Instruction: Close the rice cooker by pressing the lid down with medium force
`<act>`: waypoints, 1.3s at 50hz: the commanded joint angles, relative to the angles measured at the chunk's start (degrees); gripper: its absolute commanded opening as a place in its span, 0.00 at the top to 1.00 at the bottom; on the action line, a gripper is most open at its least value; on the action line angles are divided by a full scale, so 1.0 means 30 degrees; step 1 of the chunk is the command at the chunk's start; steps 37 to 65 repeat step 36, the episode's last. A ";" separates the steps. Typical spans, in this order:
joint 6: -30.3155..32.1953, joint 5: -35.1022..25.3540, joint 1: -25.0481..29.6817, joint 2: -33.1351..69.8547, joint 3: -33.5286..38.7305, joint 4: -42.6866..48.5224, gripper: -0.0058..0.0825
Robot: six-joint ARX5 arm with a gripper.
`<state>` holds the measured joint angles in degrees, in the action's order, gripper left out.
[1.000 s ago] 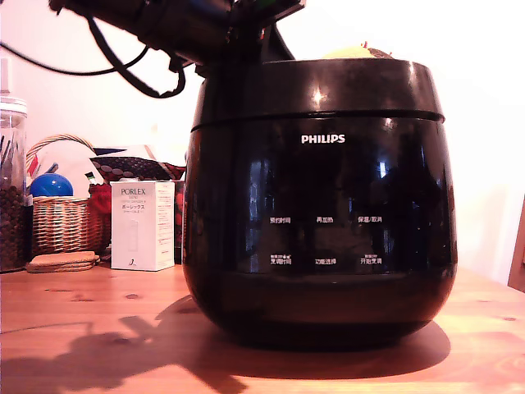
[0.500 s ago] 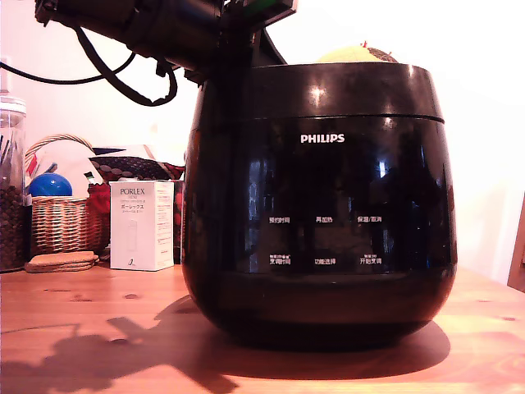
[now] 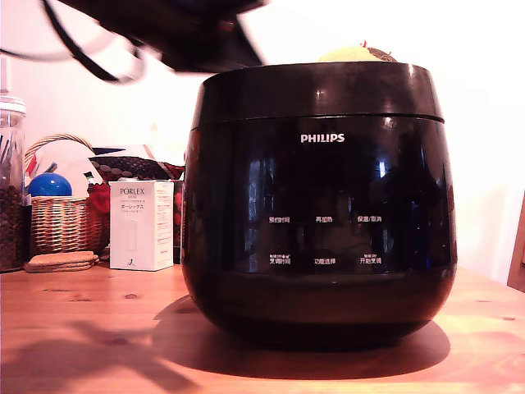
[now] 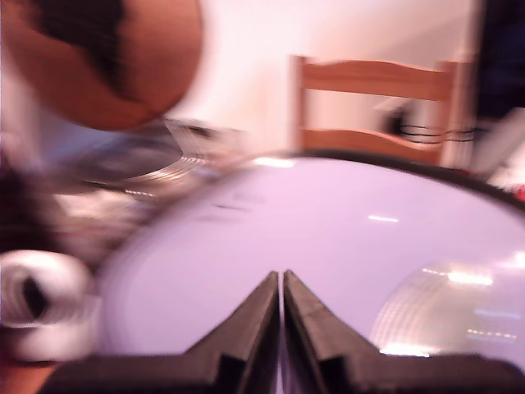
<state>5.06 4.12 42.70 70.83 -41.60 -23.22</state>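
The rice cooker point(image 3: 320, 213) is a large glossy black pot with a white PHILIPS logo, standing on the wooden table point(image 3: 98, 328) and filling the middle of the exterior view. Its lid point(image 3: 316, 90) sits down flat on the body, with only a thin seam showing. The arm point(image 3: 197, 37) is a dark motion-blurred shape above the lid's edge at the exterior view's left, apart from it. In the wrist view my gripper point(image 4: 281, 277) has its two black fingers pressed together with nothing between them, hovering over the shiny lid point(image 4: 328, 238). That view is blurred.
At the exterior view's left stand a white PORLEX box point(image 3: 141, 226), a wicker basket point(image 3: 61, 222) with a blue ball point(image 3: 51, 185), a glass jar point(image 3: 10, 197) and cork coasters point(image 3: 59, 261). The wrist view shows a wooden chair point(image 4: 373, 107) beyond the cooker.
The lid's seam narrowed as the lid went fully down. The arm, which was low against the lid's edge, has since lifted up and away and is blurred.
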 commanded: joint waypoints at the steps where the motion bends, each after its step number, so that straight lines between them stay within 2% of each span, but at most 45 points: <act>1: 0.0874 0.0415 -0.0590 -0.1100 0.0342 0.0109 0.96; 15: 0.2178 0.2856 -0.3483 -0.3534 0.0342 0.1719 0.96; 33: 0.2477 0.5253 -0.6390 -0.4648 0.0342 0.2448 0.96; 65: 0.2470 0.5304 -0.6652 -0.4648 0.0342 0.2455 0.96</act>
